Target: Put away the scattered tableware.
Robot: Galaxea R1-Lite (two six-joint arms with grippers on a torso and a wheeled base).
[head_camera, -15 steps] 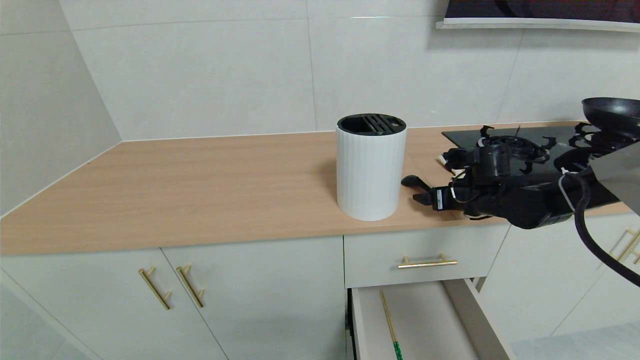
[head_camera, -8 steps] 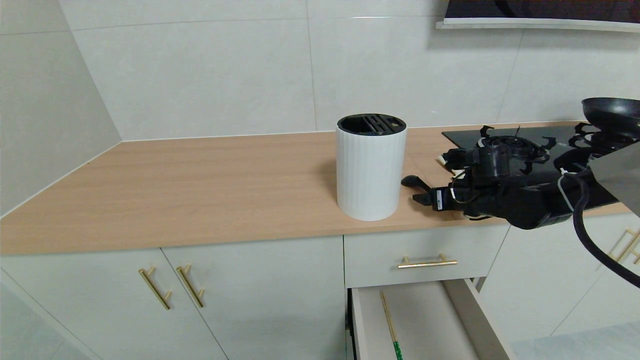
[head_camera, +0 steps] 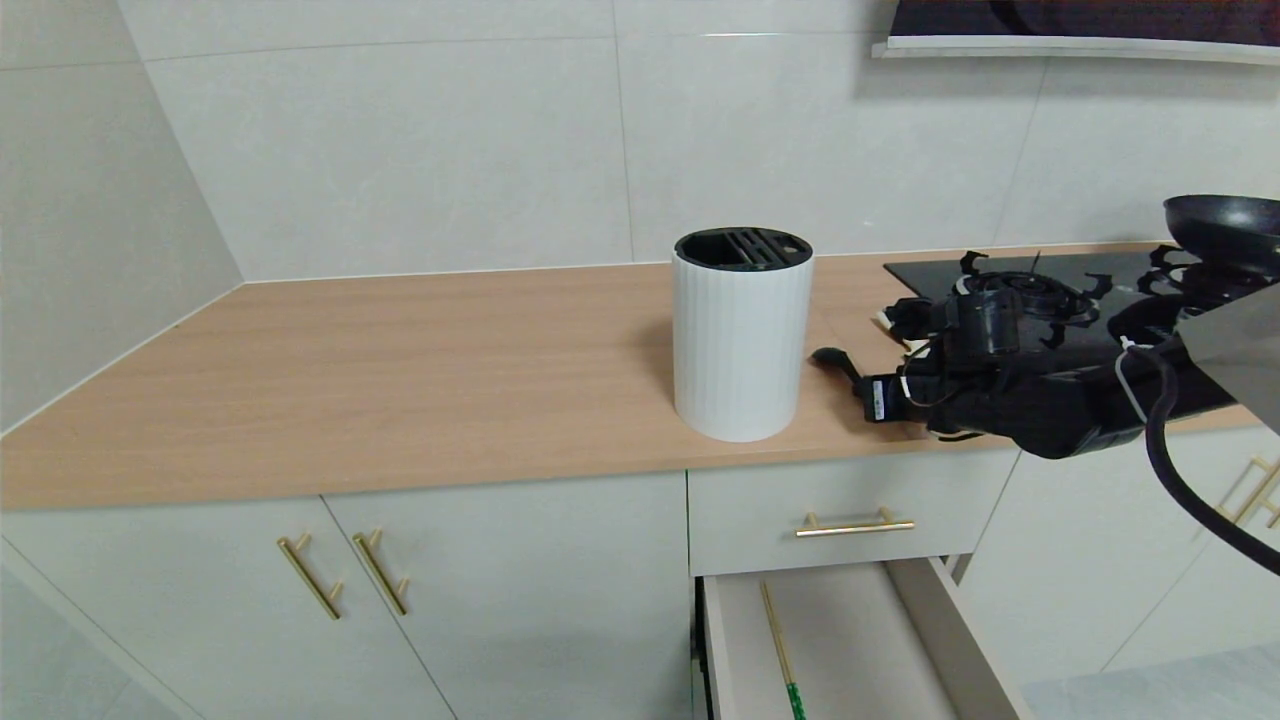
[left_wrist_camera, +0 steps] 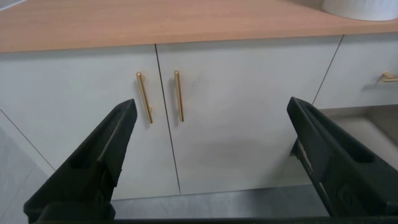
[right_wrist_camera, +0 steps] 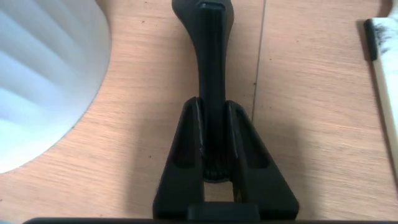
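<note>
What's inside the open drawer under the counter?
Wooden chopsticks, green at the near end, lie lengthwise near the open drawer's left wall. Its back part is covered by the closed drawer front above, so anything there cannot be seen.

A black pan [head_camera: 1225, 222] sits on the stove [head_camera: 925, 275].

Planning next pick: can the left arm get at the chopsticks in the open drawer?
Probably yes. Left gripper is open, empty, low by the cabinet doors; the chopsticks lie uncovered in the pulled-out drawer.
</note>
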